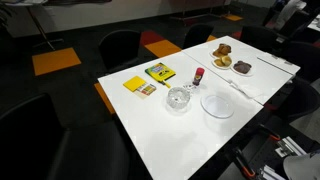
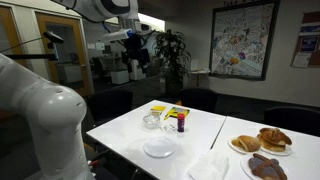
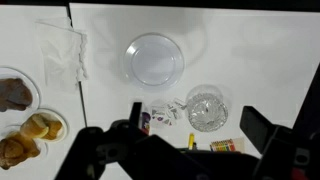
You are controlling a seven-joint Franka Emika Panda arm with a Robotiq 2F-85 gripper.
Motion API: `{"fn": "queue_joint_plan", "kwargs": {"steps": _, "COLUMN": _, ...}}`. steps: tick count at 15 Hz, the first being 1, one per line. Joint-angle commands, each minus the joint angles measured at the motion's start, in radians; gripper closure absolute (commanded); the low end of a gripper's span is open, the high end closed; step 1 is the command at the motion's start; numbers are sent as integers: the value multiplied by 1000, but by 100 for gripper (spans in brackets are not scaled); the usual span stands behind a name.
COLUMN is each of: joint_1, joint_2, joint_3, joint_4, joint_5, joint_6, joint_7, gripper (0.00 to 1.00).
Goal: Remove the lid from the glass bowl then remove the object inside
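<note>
Nearest the wrist camera, the gripper [image 3: 195, 140] is being shown released, its dark fingers [image 3: 265, 132] being spread wide with nothing between them, high above the white table [image 1: 150, 130]. Below it the glass bowl [image 3: 206, 108] is being seen standing uncovered on the tabletop, just beside the white round disc [image 3: 154, 60] but not touching it (whether anything is lying inside cannot be told through the glare). A small red bottle [image 1: 198, 75] is being seen standing near the bowl, with a yellow pack [image 1: 137, 86] and a yellow box [image 1: 159, 72] lying close by, their printing being rendered too small to read. Plates of pastries [image 2: 262, 140] and a crumpled pale sheet [image 3: 62, 55] are being seen toward one end of the table. Writing on the framed poster [image 2: 240, 38] on the wall is likewise being lost to blur.
</note>
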Motion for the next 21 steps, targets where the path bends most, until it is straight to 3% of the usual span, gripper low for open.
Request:
{"fn": "queue_joint_plan", "kwargs": {"steps": 1, "joint_1": 4, "joint_2": 1, "joint_3": -3, "joint_4": 3, "joint_5": -2, "joint_6": -3, "joint_7": 2, "gripper": 0}}
{"fn": "queue_joint_plan", "kwargs": {"steps": 19, "joint_1": 4, "joint_2": 1, "joint_3": -3, "joint_4": 3, "joint_5": -2, "joint_6": -3, "joint_7": 2, "gripper": 0}}
{"fn": "queue_joint_plan", "kwargs": {"steps": 21, "joint_1": 0, "joint_2": 44, "joint_3": -39, "joint_4": -5, "joint_5": -12, "joint_6": 39, "joint_7": -47, "gripper": 0}}
